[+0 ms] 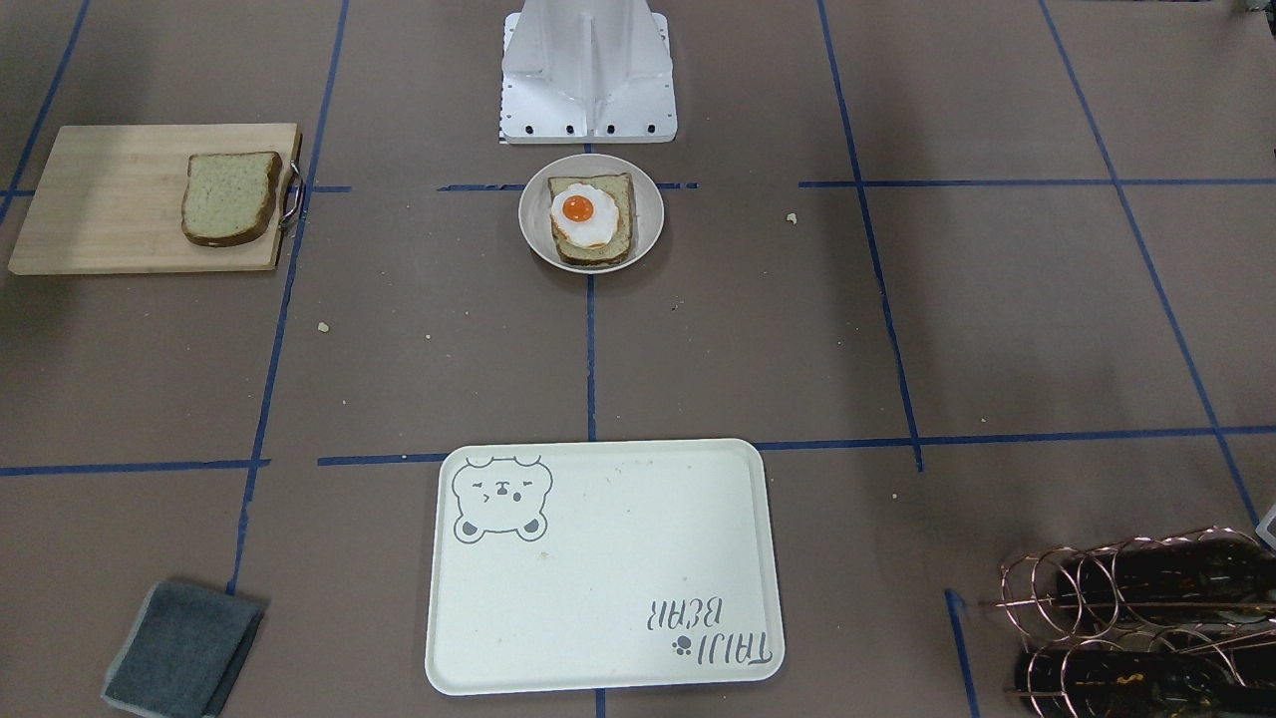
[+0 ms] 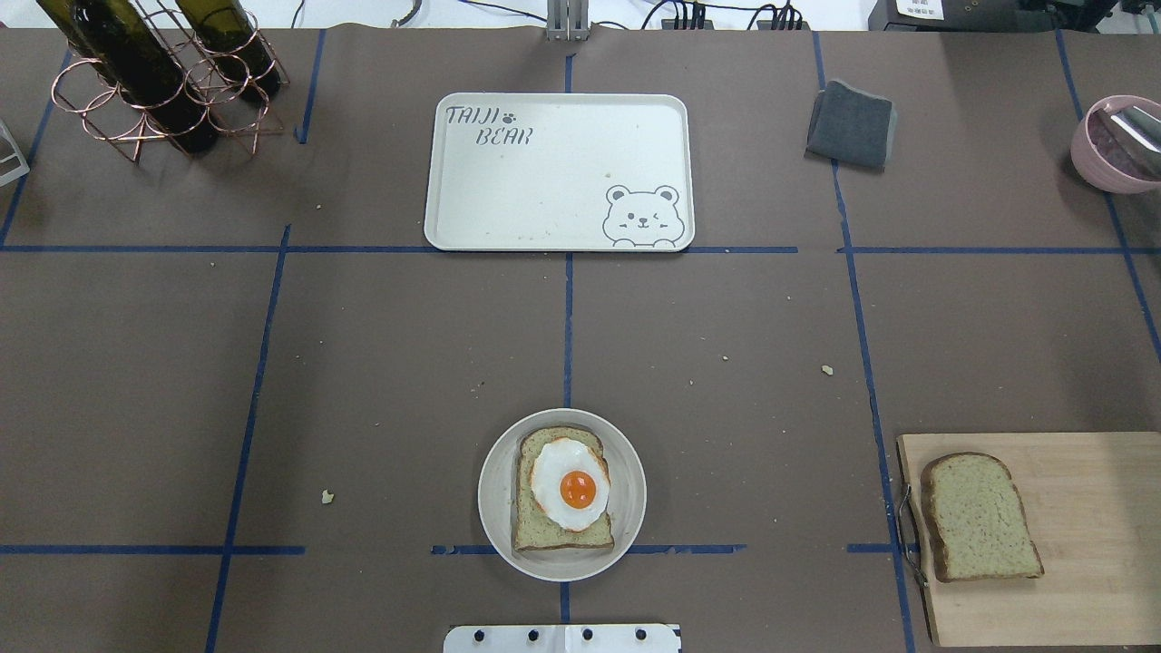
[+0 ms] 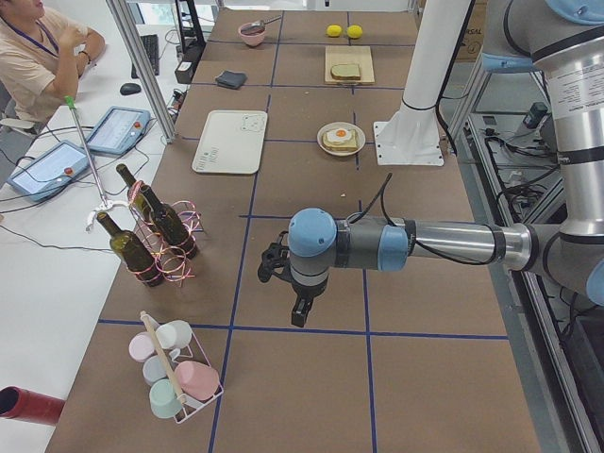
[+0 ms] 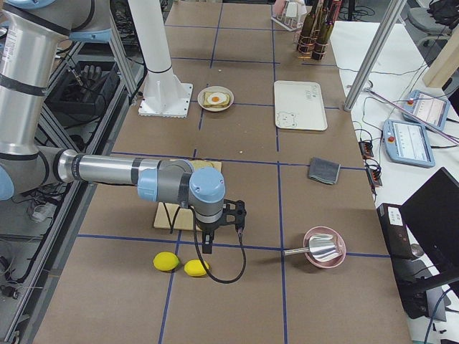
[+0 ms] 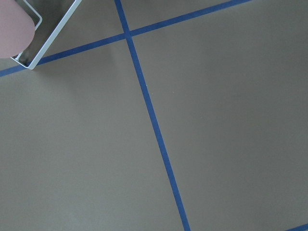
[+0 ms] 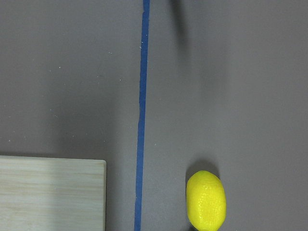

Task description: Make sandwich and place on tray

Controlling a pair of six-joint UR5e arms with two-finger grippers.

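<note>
One egg-topped slice in dish — another slice on board — left hand, right hand: spread unclear.

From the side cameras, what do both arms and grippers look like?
The left arm and right arm are silver-grey tubes with light blue joint caps. The left gripper and right gripper are black, each with a looping black cable.

surface: brown table fills the view | tape: long blue tape line runs from 11 o'clock to 6 o'clock, crossed near 12 o'clock by a second blue tape line | 10 o'clock: corner of a white wire frame, with a pink rounded object just beside it, cut off by the edge
</note>
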